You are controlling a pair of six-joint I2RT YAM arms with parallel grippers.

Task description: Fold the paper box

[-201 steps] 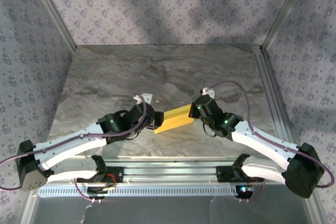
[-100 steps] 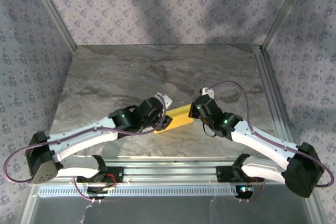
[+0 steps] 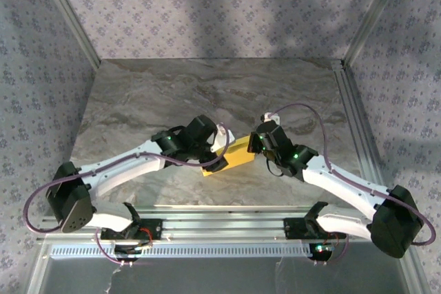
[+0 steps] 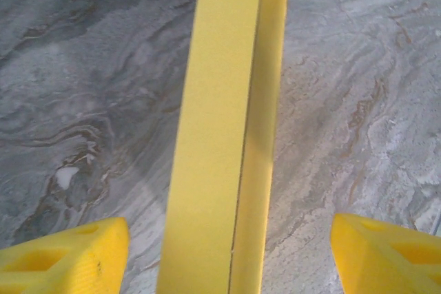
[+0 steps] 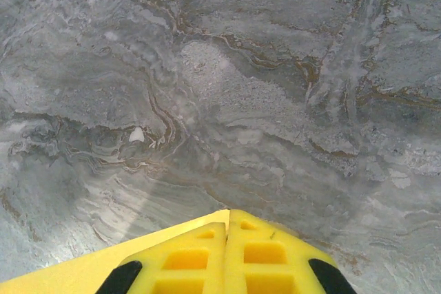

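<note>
Folding seems nearly done: flat yellow cardboard box (image 3: 233, 155) formed; left pincer (image 4: 227, 226) wide astride it, right pincer (image 5: 226, 222) closed at its three o'clock end.

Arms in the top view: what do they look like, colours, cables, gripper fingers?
Both the left arm and right arm have white link shells, black joint housings, small green lights and a purple cable looping alongside. Gripper fingers are yellow plastic with recessed pockets.
</note>
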